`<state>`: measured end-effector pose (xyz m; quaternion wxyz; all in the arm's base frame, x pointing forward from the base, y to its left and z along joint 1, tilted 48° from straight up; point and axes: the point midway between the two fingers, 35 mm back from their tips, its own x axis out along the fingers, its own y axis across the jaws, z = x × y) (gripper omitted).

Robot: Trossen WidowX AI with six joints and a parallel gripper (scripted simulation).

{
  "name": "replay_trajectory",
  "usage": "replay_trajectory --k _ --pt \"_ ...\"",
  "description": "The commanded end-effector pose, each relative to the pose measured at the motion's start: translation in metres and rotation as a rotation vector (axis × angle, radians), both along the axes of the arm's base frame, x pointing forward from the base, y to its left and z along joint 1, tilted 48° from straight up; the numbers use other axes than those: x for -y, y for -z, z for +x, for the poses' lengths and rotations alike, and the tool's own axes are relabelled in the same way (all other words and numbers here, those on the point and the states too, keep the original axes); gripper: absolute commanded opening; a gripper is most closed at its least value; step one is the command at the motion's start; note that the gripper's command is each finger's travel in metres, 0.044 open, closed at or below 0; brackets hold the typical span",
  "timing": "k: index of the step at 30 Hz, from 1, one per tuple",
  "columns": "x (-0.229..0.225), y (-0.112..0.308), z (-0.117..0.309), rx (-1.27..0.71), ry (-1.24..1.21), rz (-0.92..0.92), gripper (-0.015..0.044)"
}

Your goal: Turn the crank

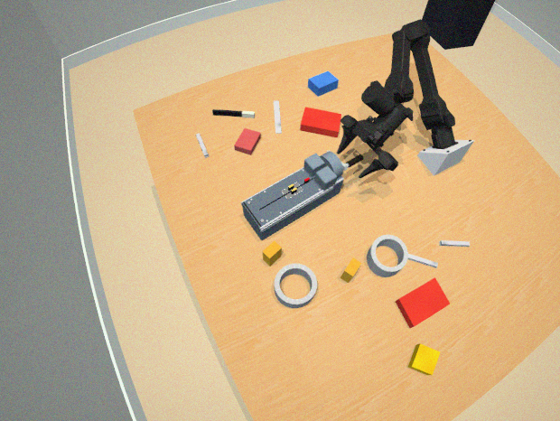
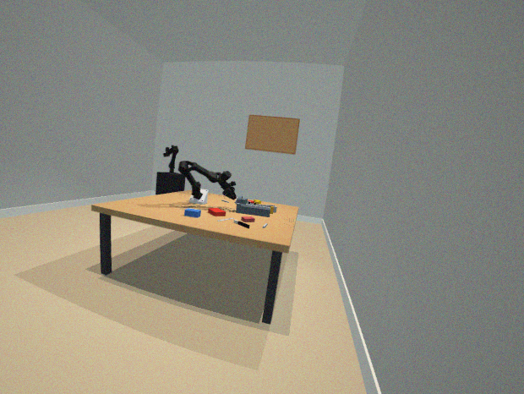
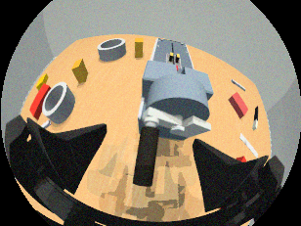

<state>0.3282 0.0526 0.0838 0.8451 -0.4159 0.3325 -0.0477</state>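
Observation:
The grey machine [image 1: 271,210] [image 2: 253,209] has a slot along its top. The slide's red pointer [image 1: 306,180] [image 3: 177,68] stands off the two brass zero marks [image 1: 292,188] [image 3: 174,58], on the side toward the crank housing [image 1: 332,163] [image 3: 178,97]. The crank's black handle [image 1: 355,160] [image 3: 146,158] sticks out of the white crank arm [image 3: 166,120] at the housing's end. My gripper [image 1: 350,163] [image 3: 150,136] is open and empty, its fingers wide apart on either side of the handle. In the wrist view the handle is nearer the left finger, with a gap to both.
A red block [image 1: 320,122] [image 2: 216,211] lies close to one finger. A blue block [image 1: 322,83] and a darker red block [image 1: 247,141] lie beyond. Two orange blocks [image 1: 272,253] [image 1: 350,270], a grey ring [image 1: 295,285] and a ring with a handle [image 1: 387,255] lie on the machine's other side.

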Motion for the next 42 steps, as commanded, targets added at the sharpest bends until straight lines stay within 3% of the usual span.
replay_trajectory --k 1,7,24,42 --pt "0.006 0.008 -0.001 -0.01 -0.005 -0.006 0.044" --pt "0.011 0.012 -0.001 -0.009 -0.005 -0.008 0.044" --pt "0.011 0.012 -0.001 -0.009 -0.005 -0.008 0.0" --pt "0.016 0.019 -0.001 -0.008 -0.005 -0.008 0.0"
